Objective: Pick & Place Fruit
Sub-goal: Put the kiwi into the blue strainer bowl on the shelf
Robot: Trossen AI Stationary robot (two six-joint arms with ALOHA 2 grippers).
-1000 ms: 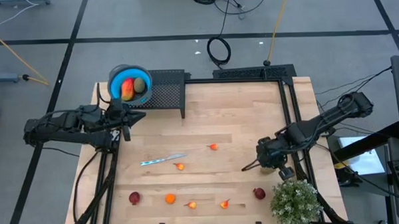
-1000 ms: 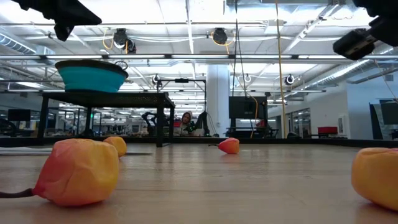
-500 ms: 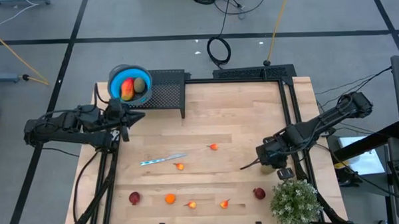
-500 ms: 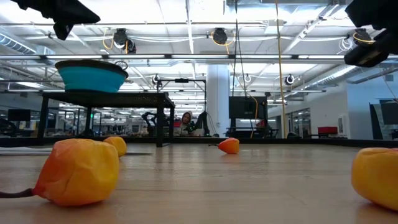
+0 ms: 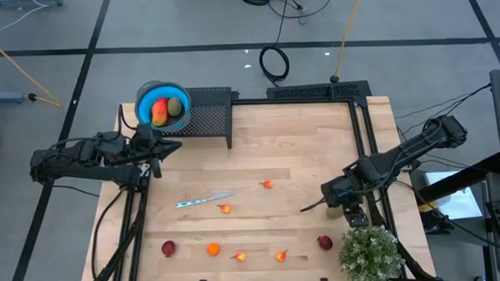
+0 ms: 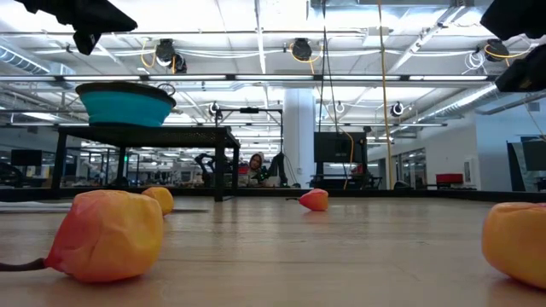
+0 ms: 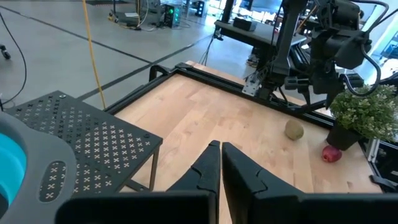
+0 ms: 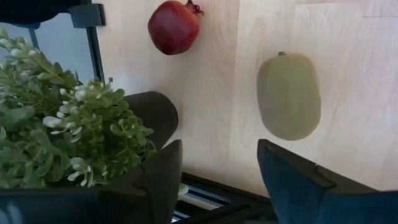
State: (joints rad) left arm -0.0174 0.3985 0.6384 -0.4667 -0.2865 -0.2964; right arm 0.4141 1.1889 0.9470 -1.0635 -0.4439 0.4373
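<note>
My right gripper (image 8: 217, 180) hangs open above the table's right side, pointing steeply down, and touches nothing. On the wood below and ahead of its fingers lie a brown-green kiwi (image 8: 289, 94) and a dark red fruit (image 8: 174, 26). The arm partly hides the kiwi in the high view. Small orange fruits (image 5: 268, 184) (image 5: 226, 209) (image 5: 213, 249) and two dark red ones (image 5: 169, 248) (image 5: 324, 242) are scattered over the table. My left gripper (image 7: 219, 167) waits shut near the far left, beside the blue bowl (image 5: 146, 95), which holds fruit.
A silver knife (image 5: 204, 200) lies left of the table's middle. A potted plant (image 5: 369, 253) stands at the near right corner, close to my right gripper. The bowl sits on a black perforated stand (image 5: 207, 113). A black frame (image 5: 362, 128) runs along the right edge.
My right gripper has rolled about its own pointing line while staying over the same spot near the table's right side. The fruit on the table has kept its place.
</note>
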